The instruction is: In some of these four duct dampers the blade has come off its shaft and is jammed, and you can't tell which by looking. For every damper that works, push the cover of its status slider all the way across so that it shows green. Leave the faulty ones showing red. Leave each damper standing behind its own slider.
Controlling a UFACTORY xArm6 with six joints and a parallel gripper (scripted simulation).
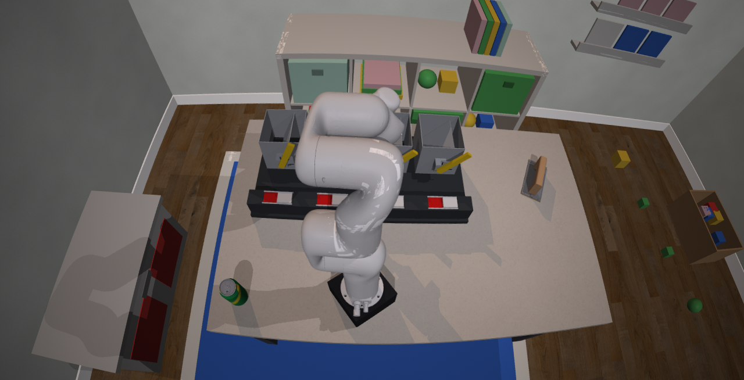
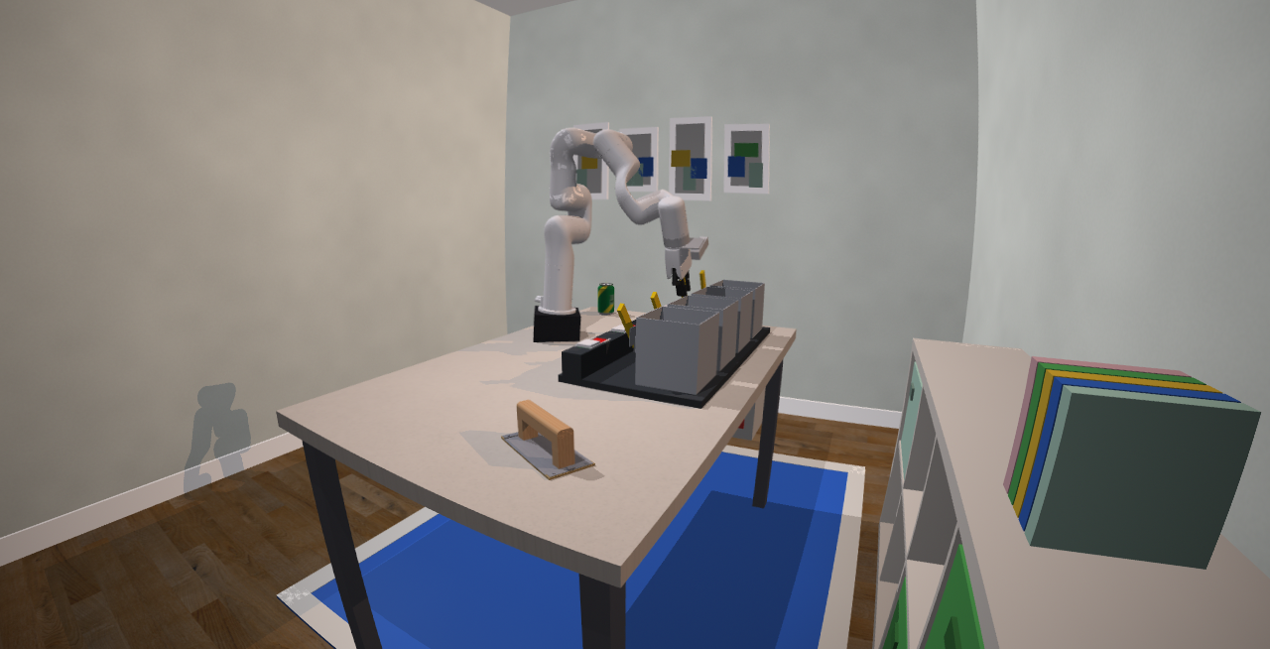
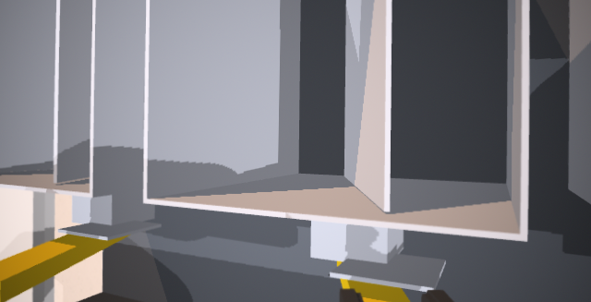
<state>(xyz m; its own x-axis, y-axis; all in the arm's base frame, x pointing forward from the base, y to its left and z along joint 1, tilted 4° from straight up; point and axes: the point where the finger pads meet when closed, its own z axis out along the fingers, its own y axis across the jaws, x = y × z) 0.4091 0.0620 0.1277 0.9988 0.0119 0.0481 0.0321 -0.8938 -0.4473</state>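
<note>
Four grey duct dampers stand in a row on the black base (image 1: 358, 217) at the far side of your table (image 1: 520, 273), each behind its status slider; the arm hides the second damper from above. You can see the leftmost damper (image 1: 281, 138) and the rightmost damper (image 1: 440, 140) with their yellow levers, and the three sliders in view, the left slider (image 1: 277, 197), the second slider (image 1: 325, 199) and the right slider (image 1: 441, 202), all show red. Your gripper (image 3: 396, 296) is clenched on the yellow lever (image 3: 375, 293) of the damper (image 3: 337, 103) directly ahead of the wrist camera; its dark fingertips flank the lever at the bottom edge of the view. Inside that damper the blade (image 3: 369, 108) stands on edge. A neighbouring lever (image 3: 42, 260) lies to the left. A soda can (image 1: 233, 291) and a wooden-handled trowel (image 1: 535, 177) sit well apart from the base.
</note>
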